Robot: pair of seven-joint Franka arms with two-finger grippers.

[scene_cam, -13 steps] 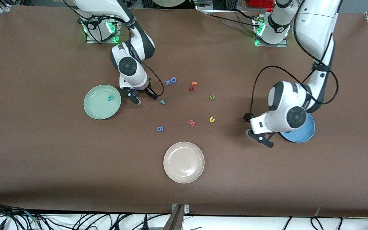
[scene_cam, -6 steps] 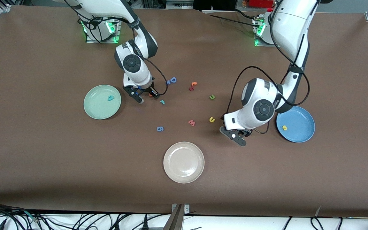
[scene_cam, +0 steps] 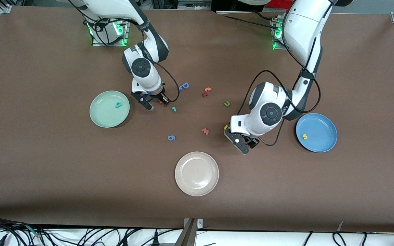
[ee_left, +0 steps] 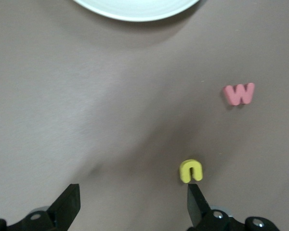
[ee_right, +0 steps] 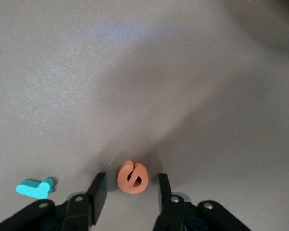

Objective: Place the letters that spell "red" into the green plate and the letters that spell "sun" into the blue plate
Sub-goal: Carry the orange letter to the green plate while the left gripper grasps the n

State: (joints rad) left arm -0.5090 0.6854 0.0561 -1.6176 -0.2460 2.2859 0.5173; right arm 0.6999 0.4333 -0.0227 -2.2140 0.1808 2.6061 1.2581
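Swinging away from the blue plate (scene_cam: 323,141), where the s (scene_cam: 304,137) lies uncovered, the left arm has carried its jaws down over the u (ee_left: 191,171), which sits on the table at the w's (scene_cam: 205,131) 3 o'clock in the front view. These jaws are spread wide, and the u lies just inside one finger rather than centred, so a small shift looks needed before closing. The n (scene_cam: 227,103) waits at the u's 12 o'clock

The right arm has lowered over the e, at the green plate's (scene_cam: 101,118) 3 o'clock. Its jaws have narrowed and stand either side of the e, slim gaps left, not yet pinching. The d (scene_cam: 118,105) is already plated; the r (scene_cam: 173,109) lies at the e's 4 o'clock
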